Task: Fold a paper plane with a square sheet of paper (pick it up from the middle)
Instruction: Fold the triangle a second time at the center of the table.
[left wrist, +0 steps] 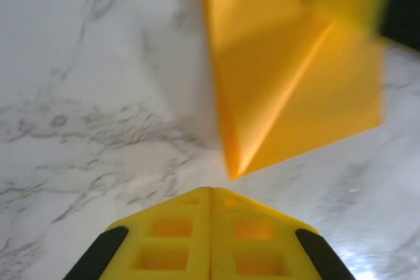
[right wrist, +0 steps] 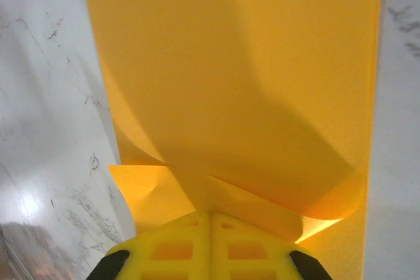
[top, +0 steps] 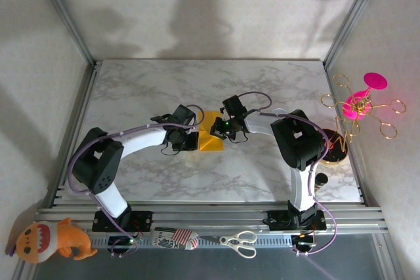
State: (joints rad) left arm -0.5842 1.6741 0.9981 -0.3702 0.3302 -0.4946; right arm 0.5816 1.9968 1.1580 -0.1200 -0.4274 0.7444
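The square sheet of paper (top: 211, 138) is orange-yellow and partly folded, lying at the middle of the marble table (top: 262, 83) between both grippers. My left gripper (top: 189, 138) sits just left of it, shut and empty. In the left wrist view its fingertips (left wrist: 211, 189) meet a little short of a pointed folded corner of the paper (left wrist: 282, 77). My right gripper (top: 223, 129) is at the paper's right side. In the right wrist view its jaws (right wrist: 210, 213) are shut on a raised, curling flap of the paper (right wrist: 236, 77), which arches up over a flatter layer.
A gold wire stand with a pink disc (top: 359, 104) and a dark round base (top: 335, 150) stand at the table's right edge. On the near rail lie a plush toy (top: 52, 239), a striped bundle (top: 174, 237) and scissors (top: 239, 242). Metal frame posts border the table.
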